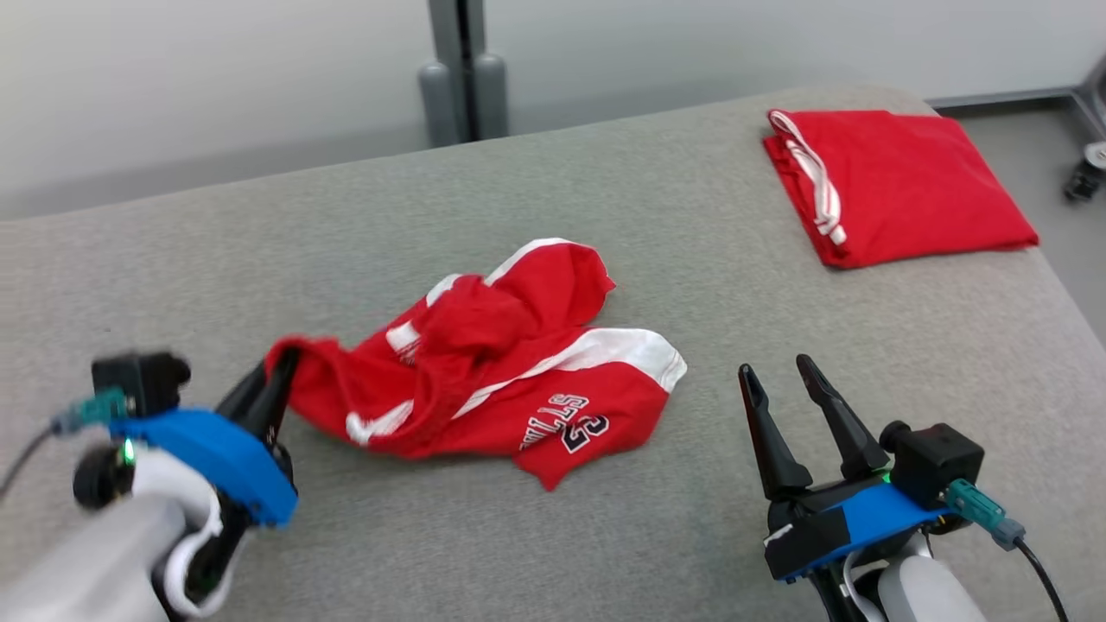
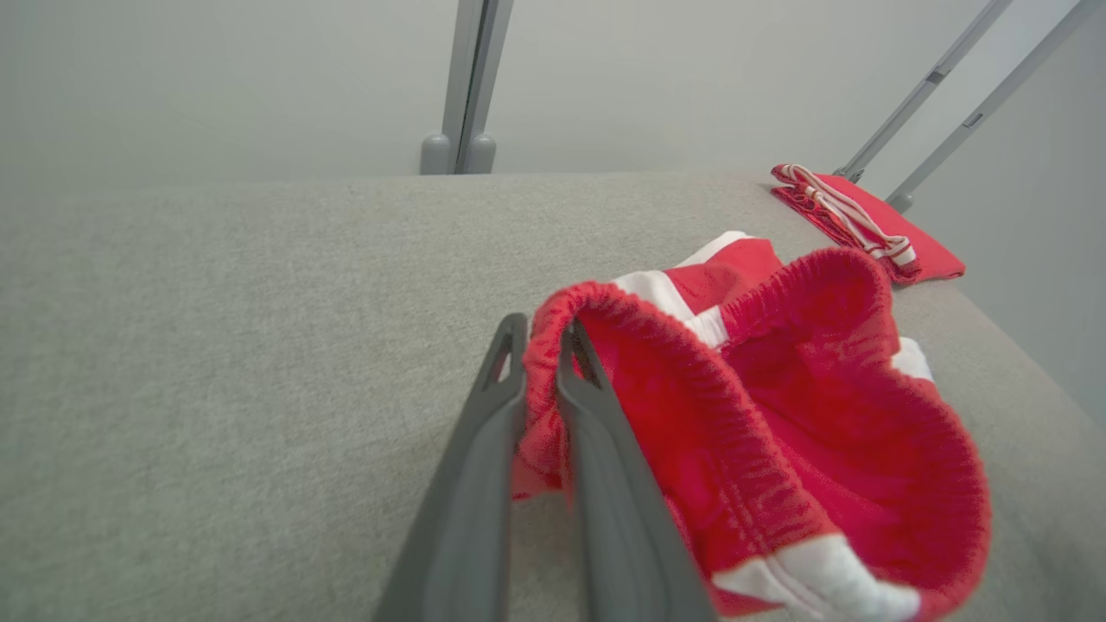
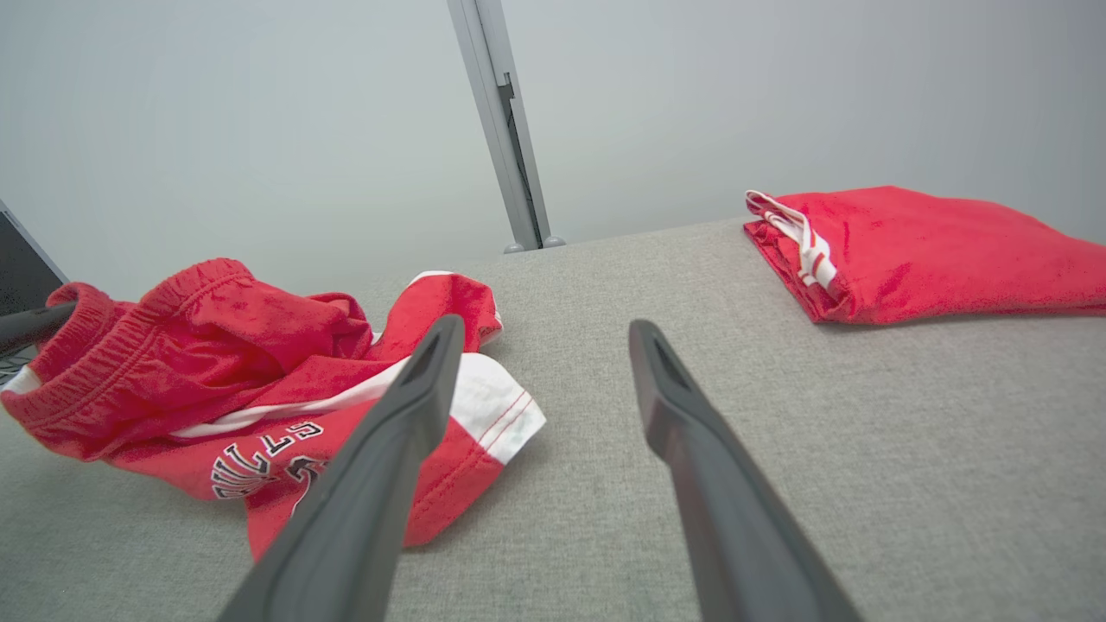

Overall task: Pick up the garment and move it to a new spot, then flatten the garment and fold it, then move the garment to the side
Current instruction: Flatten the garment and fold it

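Observation:
The garment (image 1: 492,363) is a pair of red shorts with white trim and dark lettering, crumpled in the middle of the grey padded table (image 1: 605,216). My left gripper (image 1: 278,373) is shut on its elastic waistband at the garment's left end. In the left wrist view the waistband (image 2: 546,345) is pinched between the two dark fingers, and the rest of the garment (image 2: 778,415) hangs open to the right. My right gripper (image 1: 779,370) stands open just right of the garment, nothing between its fingers. The right wrist view shows the garment (image 3: 242,389) to the left of that gripper (image 3: 540,333).
A second red garment (image 1: 899,181), folded flat with white stripes, lies at the table's far right corner; it is also in the left wrist view (image 2: 864,225) and the right wrist view (image 3: 924,250). A grey post (image 1: 462,69) stands behind the table's far edge.

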Tool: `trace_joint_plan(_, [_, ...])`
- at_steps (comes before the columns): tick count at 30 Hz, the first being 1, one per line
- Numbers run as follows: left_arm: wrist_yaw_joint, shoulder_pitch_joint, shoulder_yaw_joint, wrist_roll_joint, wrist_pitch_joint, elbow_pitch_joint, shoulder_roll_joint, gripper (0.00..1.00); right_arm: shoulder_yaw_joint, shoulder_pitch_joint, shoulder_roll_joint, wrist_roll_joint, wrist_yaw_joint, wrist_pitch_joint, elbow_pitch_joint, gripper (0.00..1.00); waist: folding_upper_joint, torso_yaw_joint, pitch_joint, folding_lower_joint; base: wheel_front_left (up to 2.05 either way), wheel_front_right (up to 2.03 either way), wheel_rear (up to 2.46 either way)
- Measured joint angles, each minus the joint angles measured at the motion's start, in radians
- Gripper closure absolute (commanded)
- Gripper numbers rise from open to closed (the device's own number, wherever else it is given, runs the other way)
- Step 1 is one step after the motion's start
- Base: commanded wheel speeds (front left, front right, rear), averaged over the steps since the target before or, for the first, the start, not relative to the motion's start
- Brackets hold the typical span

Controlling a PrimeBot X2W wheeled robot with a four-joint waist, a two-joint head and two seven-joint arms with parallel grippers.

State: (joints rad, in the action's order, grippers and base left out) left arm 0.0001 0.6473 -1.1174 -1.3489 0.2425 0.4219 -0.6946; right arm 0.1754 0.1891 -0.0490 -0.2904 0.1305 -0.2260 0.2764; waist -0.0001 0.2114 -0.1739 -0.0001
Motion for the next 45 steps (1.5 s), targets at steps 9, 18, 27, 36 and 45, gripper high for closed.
trace_joint_plan(9, [0.196,-0.247,0.148,0.028,0.019,0.06,0.121,0.0,-0.032,-0.044,0.0,0.03,0.0,0.05,-0.054,0.0,0.0,-0.108,0.049,0.0,0.0,0.0,0.0])
trace_joint_plan(18, [0.213,-0.297,0.206,0.22,-0.009,-0.094,0.164,0.0,-0.042,-0.074,0.0,0.036,0.0,0.081,-0.092,0.0,0.0001,-0.142,0.066,0.0,0.0,0.0,0.0])
trace_joint_plan(27, [0.184,-0.217,0.091,0.241,-0.23,-0.1,0.205,0.0,-0.034,-0.077,0.0,0.021,0.0,0.077,-0.099,0.0,0.0001,-0.082,0.044,0.0002,0.0,0.0,0.0])
trace_joint_plan(36, [0.175,-0.209,0.088,0.209,-0.286,-0.117,0.203,0.68,-0.051,-0.079,0.0,0.014,0.0,0.06,-0.088,0.0,0.0002,-0.061,0.03,0.0001,0.0,0.0,0.0])
trace_joint_plan(45, [0.147,-0.189,0.102,0.24,-0.203,-0.171,0.214,1.0,-0.053,-0.076,0.0,0.007,0.0,0.056,-0.083,0.0,0.0003,-0.082,0.038,0.0002,0.0,0.0,0.0])
